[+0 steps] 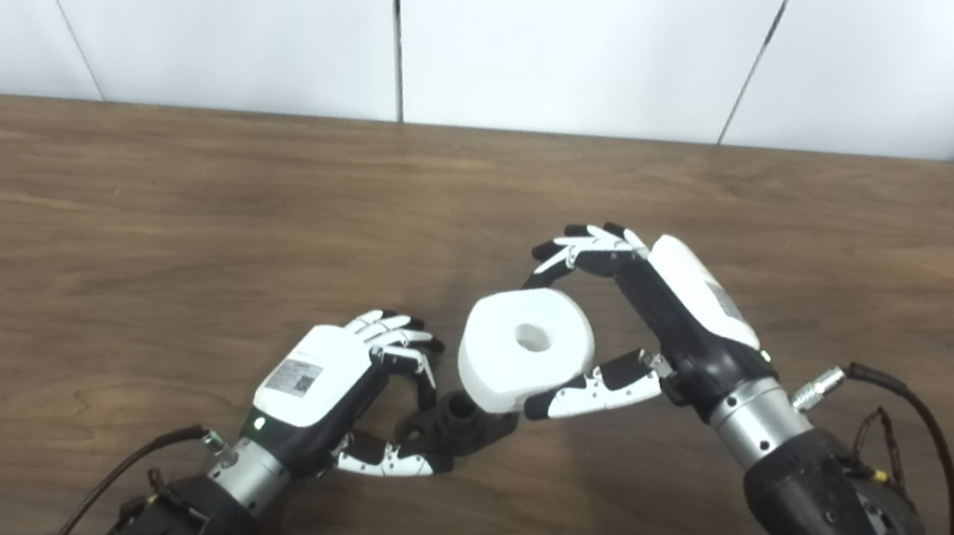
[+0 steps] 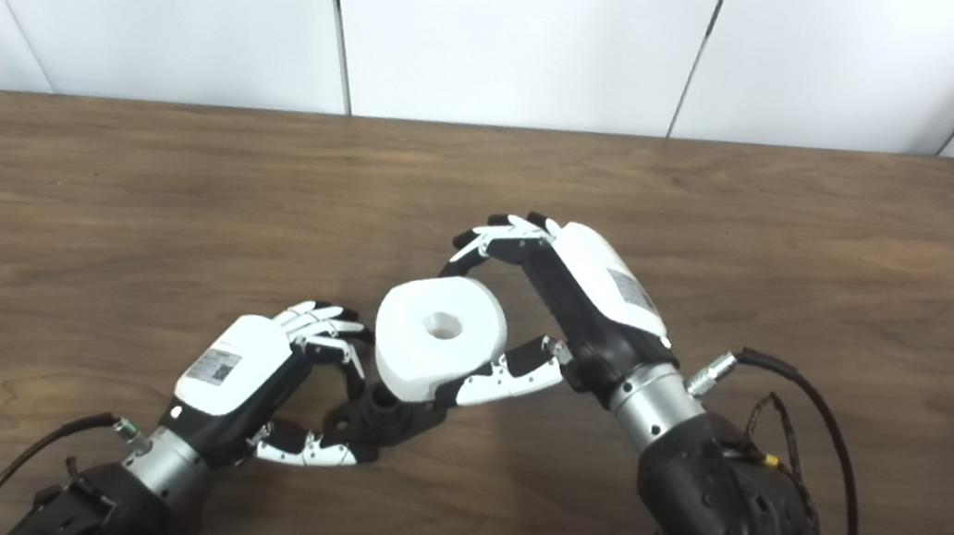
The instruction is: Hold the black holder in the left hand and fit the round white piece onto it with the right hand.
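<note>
The black holder (image 1: 455, 424) rests low over the wooden table (image 1: 170, 196), its short upright post showing at the top. My left hand (image 1: 339, 388) is shut on the black holder, fingers above and thumb below its base. The round white piece (image 1: 527, 348), a thick ring with a centre hole, hangs just right of and slightly above the post, partly covering the holder's right side. My right hand (image 1: 646, 329) is shut on the round white piece, fingers on its far side and thumb on its near side. The hole is offset from the post.
White wall panels (image 1: 565, 37) stand behind the table's far edge. A black cable (image 1: 914, 413) loops off the right forearm, and another trails from the left wrist (image 1: 122, 470). The table's right corner is rounded.
</note>
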`<state>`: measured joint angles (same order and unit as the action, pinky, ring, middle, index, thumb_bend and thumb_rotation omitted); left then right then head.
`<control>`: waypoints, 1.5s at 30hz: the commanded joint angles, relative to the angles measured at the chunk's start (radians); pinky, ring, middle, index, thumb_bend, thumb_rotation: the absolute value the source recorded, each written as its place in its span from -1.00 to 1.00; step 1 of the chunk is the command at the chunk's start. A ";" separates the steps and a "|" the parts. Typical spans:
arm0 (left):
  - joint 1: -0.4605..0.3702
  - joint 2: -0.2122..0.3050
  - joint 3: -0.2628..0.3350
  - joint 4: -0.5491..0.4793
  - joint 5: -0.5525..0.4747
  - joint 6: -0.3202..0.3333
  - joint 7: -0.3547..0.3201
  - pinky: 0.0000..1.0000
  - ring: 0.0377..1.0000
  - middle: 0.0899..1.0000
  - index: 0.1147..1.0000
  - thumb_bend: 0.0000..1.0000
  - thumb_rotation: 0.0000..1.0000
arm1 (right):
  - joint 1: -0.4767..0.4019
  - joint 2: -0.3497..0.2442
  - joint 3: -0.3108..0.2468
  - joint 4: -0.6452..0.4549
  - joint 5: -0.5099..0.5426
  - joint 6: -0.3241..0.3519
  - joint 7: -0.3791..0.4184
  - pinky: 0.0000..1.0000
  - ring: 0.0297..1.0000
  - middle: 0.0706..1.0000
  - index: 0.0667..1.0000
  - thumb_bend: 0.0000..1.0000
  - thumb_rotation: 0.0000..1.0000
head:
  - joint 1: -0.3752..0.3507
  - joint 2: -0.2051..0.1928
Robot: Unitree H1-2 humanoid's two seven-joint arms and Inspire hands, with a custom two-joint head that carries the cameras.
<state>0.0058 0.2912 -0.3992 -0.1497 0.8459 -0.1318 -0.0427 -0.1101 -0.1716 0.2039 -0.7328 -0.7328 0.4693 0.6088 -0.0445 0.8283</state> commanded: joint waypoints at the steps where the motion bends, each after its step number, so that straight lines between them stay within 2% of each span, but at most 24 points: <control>1: -0.003 0.002 -0.024 -0.001 0.046 0.021 -0.049 0.84 0.75 0.55 -0.16 0.05 -0.89 | -0.013 0.021 0.000 -0.032 -0.004 -0.001 -0.002 1.00 0.83 0.57 -0.11 0.03 -0.73 | 0.015 0.008; 5: 0.000 -0.002 -0.027 -0.006 0.048 0.024 -0.046 0.83 0.75 0.55 -0.16 0.05 -0.89 | -0.007 0.035 0.002 -0.020 -0.002 -0.003 -0.004 1.00 0.84 0.57 -0.11 0.03 -0.73 | 0.034 0.012; 19: 0.008 0.002 -0.033 -0.027 0.059 0.047 -0.062 0.84 0.75 0.55 -0.16 0.05 -0.89 | 0.006 0.053 0.041 0.024 -0.016 -0.018 -0.037 0.97 0.83 0.57 -0.11 0.03 -0.73 | 0.034 0.013; 30: 0.008 0.000 -0.036 -0.033 0.060 0.050 -0.064 0.84 0.75 0.55 -0.16 0.05 -0.89 | 0.018 0.027 0.056 0.081 -0.021 -0.076 -0.103 1.00 0.84 0.56 -0.11 0.03 -0.73 | 0.030 0.016; 45: 0.009 -0.007 -0.036 -0.044 0.068 0.062 -0.074 0.84 0.75 0.55 -0.16 0.05 -0.89 | 0.030 0.009 0.074 0.108 -0.019 -0.081 -0.136 1.00 0.82 0.55 -0.11 0.03 -0.73 | 0.029 0.025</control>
<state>0.0096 0.2831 -0.4143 -0.1937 0.8795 -0.0817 -0.0780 -0.0683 -0.1603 0.2756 -0.6142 -0.7533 0.4201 0.4958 -0.0153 0.8529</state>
